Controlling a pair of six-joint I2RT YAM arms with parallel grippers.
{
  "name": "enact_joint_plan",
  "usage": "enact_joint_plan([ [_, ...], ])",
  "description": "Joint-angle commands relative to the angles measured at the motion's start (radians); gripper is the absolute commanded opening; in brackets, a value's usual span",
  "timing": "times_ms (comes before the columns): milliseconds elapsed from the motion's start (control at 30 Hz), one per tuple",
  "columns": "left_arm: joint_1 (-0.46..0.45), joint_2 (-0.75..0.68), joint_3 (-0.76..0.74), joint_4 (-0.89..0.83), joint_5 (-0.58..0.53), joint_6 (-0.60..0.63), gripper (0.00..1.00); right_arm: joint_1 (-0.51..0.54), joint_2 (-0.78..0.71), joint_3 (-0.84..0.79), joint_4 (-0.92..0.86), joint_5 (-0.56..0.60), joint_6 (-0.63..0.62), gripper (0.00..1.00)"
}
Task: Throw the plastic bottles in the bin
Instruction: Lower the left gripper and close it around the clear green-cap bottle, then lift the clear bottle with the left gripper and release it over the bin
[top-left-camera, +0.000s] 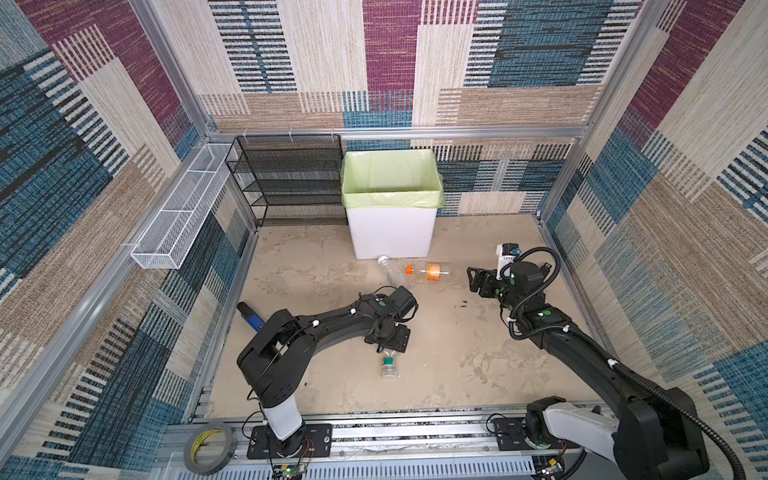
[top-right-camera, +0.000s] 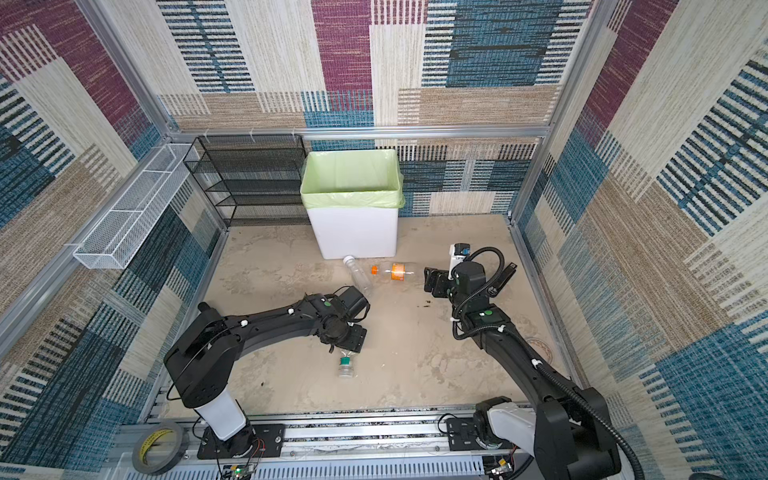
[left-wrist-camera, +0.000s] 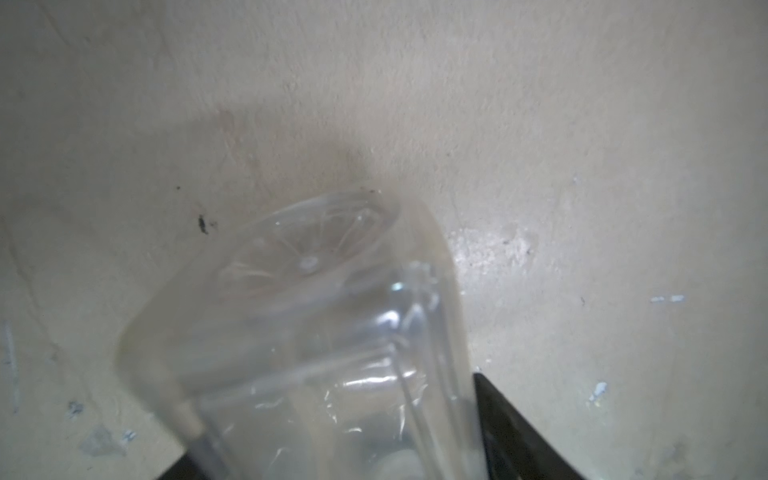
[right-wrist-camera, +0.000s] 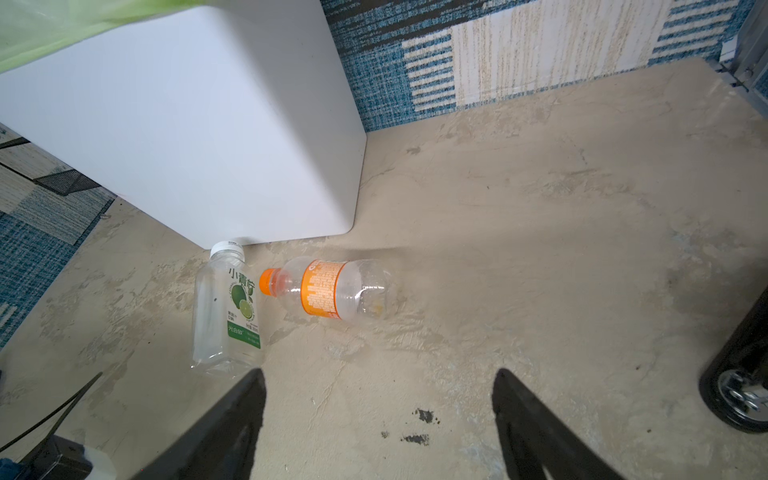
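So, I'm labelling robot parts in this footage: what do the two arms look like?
The left arm and right arm are black with white base links, green dot stickers and white cable clips. A black ribbed hose runs along the right one. The fingers are black, tapering to points.

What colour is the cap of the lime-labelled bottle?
White; the cap shows best in the right wrist view.
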Motion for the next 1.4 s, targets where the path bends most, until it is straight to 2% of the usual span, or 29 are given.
enact_joint_plan([
  [0, 0.000, -0.024, -0.013, 0.018, -0.027, -0.004, 0.68, 0.000, -0.002, 0.006, 0.019, 0.012, 0.009, 0.85],
  [100, 0.000, -0.045, -0.031, 0.033, -0.032, -0.001, 0.61, 0.000, 0.007, 0.010, 0.019, 0.008, 0.012, 0.84],
  [333, 0.000, -0.140, -0.079, 0.109, -0.040, 0.022, 0.59, 0.000, 0.033, 0.021, 0.010, 0.007, 0.005, 0.84],
  [567, 0.001, -0.424, -0.151, 0.296, -0.149, 0.163, 0.59, 0.000, 0.073, 0.021, -0.002, -0.003, -0.022, 0.83],
  [767, -0.003, -0.689, -0.268, 0.734, -0.255, 0.453, 0.59, 0.000, 0.078, 0.037, 0.007, -0.015, -0.020, 0.82],
  [867, -0.004, -0.745, -0.306, 1.027, -0.235, 0.622, 0.58, 0.000, 0.074, 0.050, 0.010, -0.018, -0.017, 0.81],
  [1000, -0.012, -0.735, -0.272, 1.327, -0.149, 0.813, 0.58, 0.001, 0.057, 0.058, 0.014, -0.016, -0.010, 0.80],
  [1167, -0.017, -0.693, -0.249, 1.655, -0.014, 0.943, 0.57, 0.002, 0.016, 0.043, 0.031, -0.006, -0.008, 0.80],
  [1300, -0.018, -0.628, -0.174, 1.795, 0.060, 1.020, 0.55, 0.002, -0.017, 0.048, 0.026, 0.010, -0.023, 0.80],
  [1367, -0.016, -0.559, -0.088, 1.830, 0.074, 1.026, 0.53, 0.002, -0.034, 0.046, 0.039, 0.015, -0.026, 0.80],
])
